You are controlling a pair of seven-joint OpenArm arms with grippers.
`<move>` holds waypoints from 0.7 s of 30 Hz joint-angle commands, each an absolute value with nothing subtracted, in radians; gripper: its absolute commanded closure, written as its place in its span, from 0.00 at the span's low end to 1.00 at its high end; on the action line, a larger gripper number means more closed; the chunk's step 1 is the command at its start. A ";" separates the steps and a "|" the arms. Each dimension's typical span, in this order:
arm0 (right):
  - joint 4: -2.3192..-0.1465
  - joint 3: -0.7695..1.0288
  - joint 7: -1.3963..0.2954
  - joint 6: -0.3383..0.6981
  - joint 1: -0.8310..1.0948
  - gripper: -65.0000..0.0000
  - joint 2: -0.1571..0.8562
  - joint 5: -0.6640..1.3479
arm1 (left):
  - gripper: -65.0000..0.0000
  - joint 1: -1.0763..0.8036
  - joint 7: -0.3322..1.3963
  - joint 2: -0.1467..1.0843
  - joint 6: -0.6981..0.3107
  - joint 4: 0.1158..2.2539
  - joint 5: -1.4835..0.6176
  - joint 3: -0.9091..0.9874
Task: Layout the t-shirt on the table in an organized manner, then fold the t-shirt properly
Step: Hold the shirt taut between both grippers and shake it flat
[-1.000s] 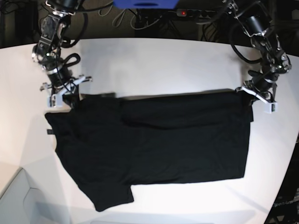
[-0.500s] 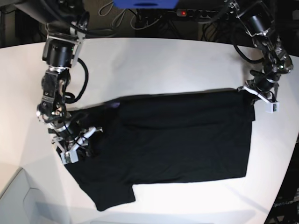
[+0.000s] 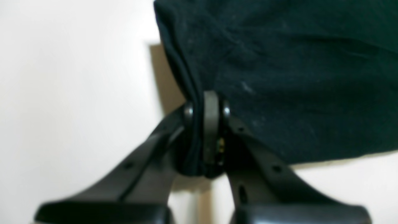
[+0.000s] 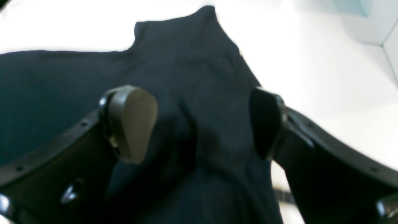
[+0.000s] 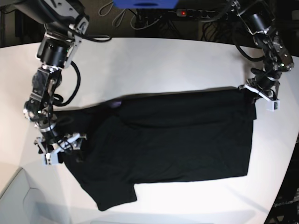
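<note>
Base view: the t-shirt (image 5: 177, 135) lies spread across the middle of the table (image 5: 154, 60), mostly flat, w/ one sleeve sticking out toward the near edge and a fleck of purple at the far edge. My left gripper (image 5: 261, 95) pinches the far corner on this view's right side; my right gripper (image 5: 63, 149) sits at the opposite end, over the shirt's edge. Left wrist view: jaws clamped tight on a bunched fold of black cloth (image 3: 279, 68), white tabletop (image 3: 68, 93) alongside, fabric draping limp from the pinch. Right wrist view: my right gripper (image 4: 202, 121) stands wide apart, holding nothing, pads either side of a raised ridge of shirt (image 4: 192, 77) that lies under them. My read: the cloth is light, soft and floppy, w/ no stiffness, so it'll wrinkle and drag rather than slide as one piece; best taken at corners, hem or shoulder seams, where doubled layers give the pads something to bite.
</note>
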State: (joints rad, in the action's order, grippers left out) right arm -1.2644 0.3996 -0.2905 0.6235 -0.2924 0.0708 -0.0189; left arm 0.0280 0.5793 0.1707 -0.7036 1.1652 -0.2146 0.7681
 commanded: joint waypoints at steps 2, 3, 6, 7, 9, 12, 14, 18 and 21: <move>-1.293 0.406 -0.269 0.624 -0.259 0.23 0.113 -0.007 | 1.00 0.033 0.596 0.183 -0.698 1.175 -0.197 0.769; -1.293 0.406 -0.269 0.624 -0.237 0.23 0.124 -0.007 | 1.00 0.036 0.596 0.183 -0.698 1.173 -0.197 0.769; -1.283 0.410 -0.265 0.624 -0.177 0.23 0.171 -0.007 | 1.00 0.038 0.596 0.185 -0.698 1.173 -0.197 0.771; -1.268 0.410 -0.249 0.624 -0.162 0.23 0.182 -0.007 | 1.00 0.039 0.596 0.185 -0.698 1.173 -0.197 0.771; -1.233 0.410 -0.202 0.624 -0.147 0.23 0.194 -0.007 | 1.00 0.041 0.596 0.185 -0.698 1.171 -0.197 0.768; -1.173 0.412 -0.127 0.622 -0.133 0.23 0.219 -0.007 | 1.00 0.041 0.596 0.185 -0.698 1.171 -0.197 0.768; -1.125 0.412 -0.097 0.622 -0.131 0.23 0.234 -0.007 | 1.00 0.041 0.596 0.186 -0.698 1.171 -0.196 0.768; -1.079 0.414 -0.087 0.622 -0.127 0.23 0.245 -0.007 | 1.00 0.041 0.596 0.197 -0.698 1.165 -0.196 0.768; -1.053 0.414 -0.087 0.622 -0.122 0.30 0.248 -0.007 | 1.00 0.041 0.596 0.197 -0.698 1.165 -0.196 0.769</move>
State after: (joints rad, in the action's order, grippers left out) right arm -1.0420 0.4107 -0.0963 0.6231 -0.1097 0.2329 -0.0174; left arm 0.0338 0.5861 0.1829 -0.7036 1.1580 -0.2104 0.7677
